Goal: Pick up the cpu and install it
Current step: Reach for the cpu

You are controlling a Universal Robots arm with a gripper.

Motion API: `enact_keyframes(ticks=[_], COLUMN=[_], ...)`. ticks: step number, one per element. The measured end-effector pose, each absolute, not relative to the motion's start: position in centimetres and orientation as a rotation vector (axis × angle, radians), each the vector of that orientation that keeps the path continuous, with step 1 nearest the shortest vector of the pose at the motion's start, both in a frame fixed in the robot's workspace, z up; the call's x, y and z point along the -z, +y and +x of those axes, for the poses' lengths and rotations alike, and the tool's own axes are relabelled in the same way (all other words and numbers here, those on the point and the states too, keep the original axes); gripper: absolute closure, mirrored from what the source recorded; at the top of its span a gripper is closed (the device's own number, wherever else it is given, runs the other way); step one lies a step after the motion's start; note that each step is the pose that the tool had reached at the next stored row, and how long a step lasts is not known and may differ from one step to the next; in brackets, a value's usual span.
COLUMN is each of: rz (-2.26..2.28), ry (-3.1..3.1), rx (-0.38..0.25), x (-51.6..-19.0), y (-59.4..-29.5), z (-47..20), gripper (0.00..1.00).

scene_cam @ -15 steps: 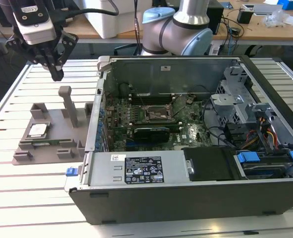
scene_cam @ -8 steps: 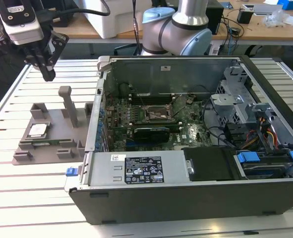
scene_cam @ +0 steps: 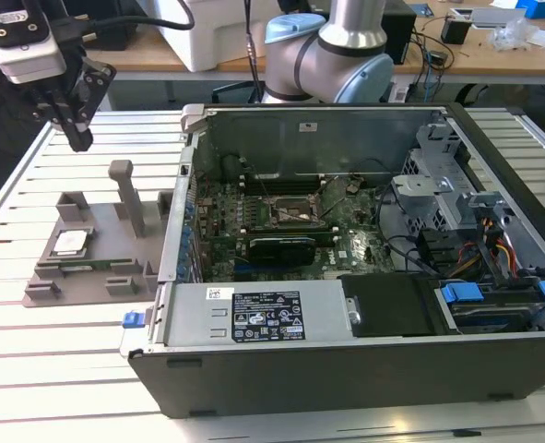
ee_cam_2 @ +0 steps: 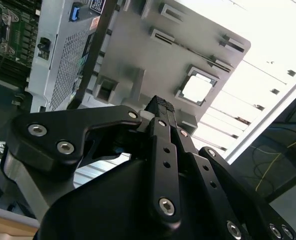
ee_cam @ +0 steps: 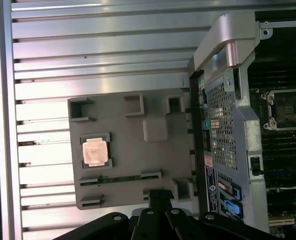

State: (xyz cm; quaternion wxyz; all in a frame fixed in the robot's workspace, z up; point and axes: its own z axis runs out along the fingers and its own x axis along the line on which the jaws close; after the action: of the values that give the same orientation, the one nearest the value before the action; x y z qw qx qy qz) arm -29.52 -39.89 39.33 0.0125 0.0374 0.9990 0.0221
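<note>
Exterior view takes in the whole open computer case (scene_cam: 364, 277) and the gripper (scene_cam: 78, 138) hanging high over the grey fixture (scene_cam: 115, 268). First wrist view has the cpu (ee_cam: 95, 152) seated in the fixture's square pocket. Gripper fingers pressed together, gripping nothing, well apart from cpu.

You'll see the cpu (scene_cam: 70, 242) is silvery-white, its fixture (scene_cam: 106, 251) a plain matte grey, and the worktop (scene_cam: 51, 369) pale silver in long ribbed stripes. Your hand (scene_cam: 80, 138) is black, the motherboard (scene_cam: 281, 217) dark green, and the case tabs (scene_cam: 461, 293) bright blue.
</note>
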Motion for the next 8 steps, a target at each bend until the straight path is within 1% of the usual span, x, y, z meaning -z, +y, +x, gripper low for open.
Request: enact_keyframes(ticks=[8], rz=[0.117], ry=[3.114], rx=[-0.069], x=[-39.3], y=[-39.9], z=[-31.0], gripper=[0.89])
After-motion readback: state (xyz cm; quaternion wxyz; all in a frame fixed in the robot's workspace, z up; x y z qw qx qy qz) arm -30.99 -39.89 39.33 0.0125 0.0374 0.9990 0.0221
